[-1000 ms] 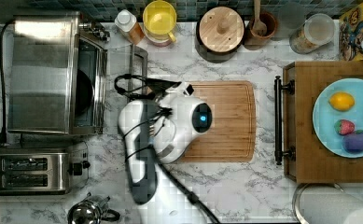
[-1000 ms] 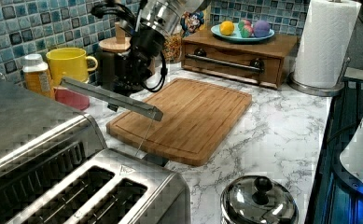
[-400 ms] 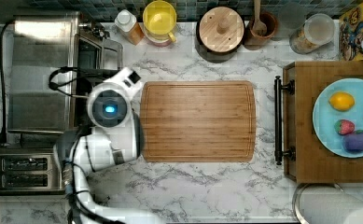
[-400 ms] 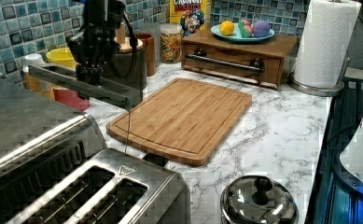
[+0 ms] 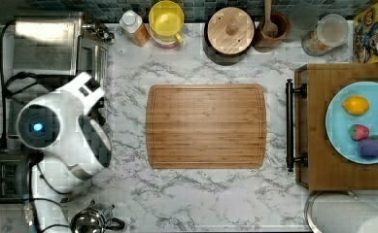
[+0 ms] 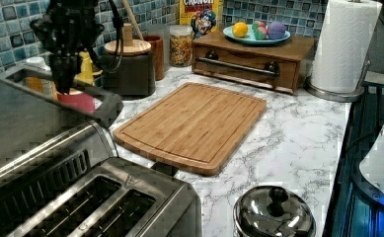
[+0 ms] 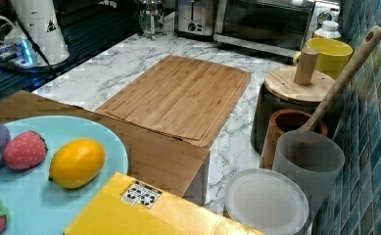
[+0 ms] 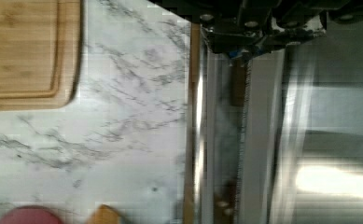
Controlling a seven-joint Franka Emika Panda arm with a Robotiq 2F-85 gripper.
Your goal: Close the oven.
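Oven [image 7: 266, 22]: far end of the marble counter, door nearly upright.
Gripper [image 6: 63, 74]: on the door's handle — fingers cannot be told.
Risk: you slip off, and the door drops open.

silver oven [image 5: 48, 46], yellow mug [image 5: 165, 20], grey-veined white marble counter [image 5: 201, 194].

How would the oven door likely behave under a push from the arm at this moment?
The oven door is a stiff metal-and-glass panel, so it probably swings as one piece, not bending. It looks nearly shut in the top view. The glass pane suggests a gentle push is wiser.
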